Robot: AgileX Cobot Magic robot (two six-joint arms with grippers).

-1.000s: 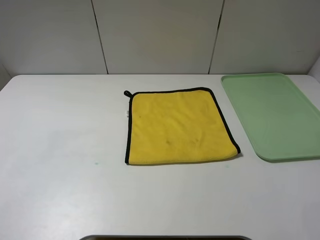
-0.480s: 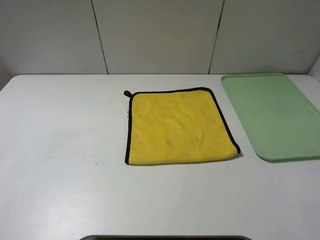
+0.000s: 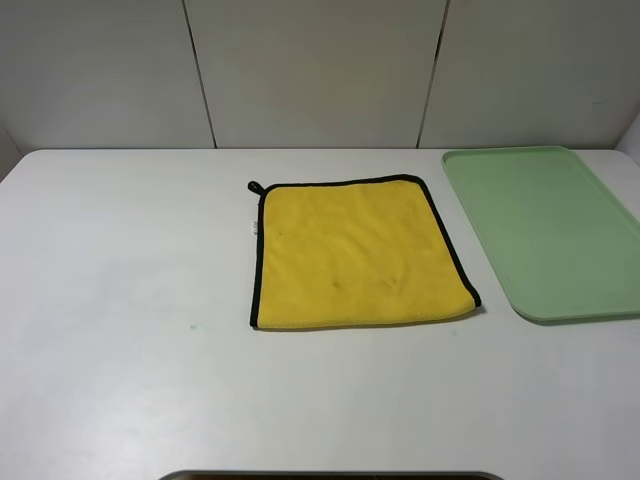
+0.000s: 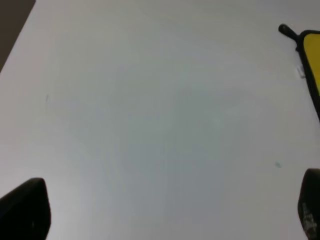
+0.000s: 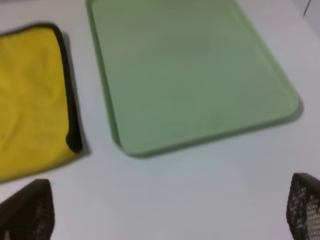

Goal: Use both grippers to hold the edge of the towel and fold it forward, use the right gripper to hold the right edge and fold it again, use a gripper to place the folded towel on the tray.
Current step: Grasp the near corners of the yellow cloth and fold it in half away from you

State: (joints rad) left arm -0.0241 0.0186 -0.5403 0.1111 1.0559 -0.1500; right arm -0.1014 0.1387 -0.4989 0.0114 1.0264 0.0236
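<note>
Nothing has moved since the earlier frames: towel [image 3: 355, 255], tray [image 3: 545, 230] and table [image 3: 120, 300] lie as before. Neither arm appears in the high view.

Left gripper [image 4: 167, 212]: fingers [image 4: 25, 212] spread wide, holding nothing, poised above bare table to the left of the towel. The towel's corner loop [image 4: 285, 30] shows at the edge of its wrist view.

Right gripper [image 5: 165, 210]: fingers [image 5: 305, 207] spread wide, holding nothing, above the table near the tray's near left corner.

The towel lies flat mid-table, with black edging along its left, far and right sides. The tray lies just beside it on the right, with a narrow strip of table between them. Open table extends to the towel's left and on its near side.
</note>
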